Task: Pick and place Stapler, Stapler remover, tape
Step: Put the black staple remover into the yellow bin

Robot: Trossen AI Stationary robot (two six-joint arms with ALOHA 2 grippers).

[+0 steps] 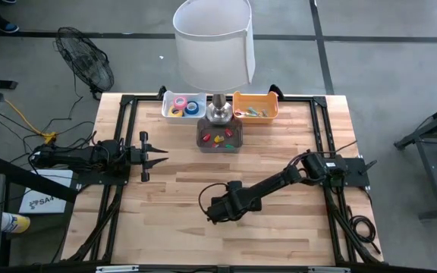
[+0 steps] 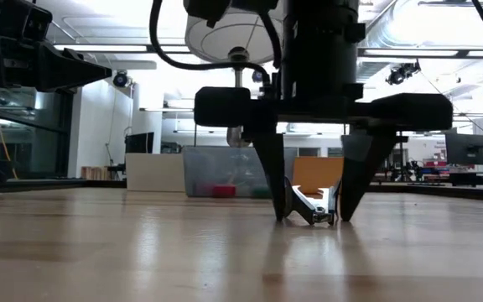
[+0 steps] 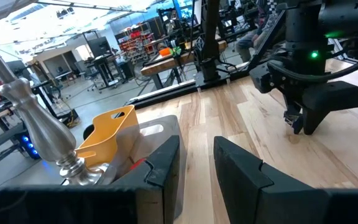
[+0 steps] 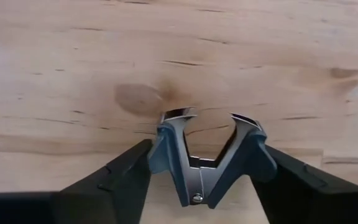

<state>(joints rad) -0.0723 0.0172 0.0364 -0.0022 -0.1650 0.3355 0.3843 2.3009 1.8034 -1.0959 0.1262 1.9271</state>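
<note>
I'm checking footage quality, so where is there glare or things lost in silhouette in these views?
Low view: bright ceiling lights backlight the right claw into silhouette and cast sheen on the table. Right wrist view: evenly lit, the stapler remover sharp. Left wrist view: room behind washed bright.
</note>
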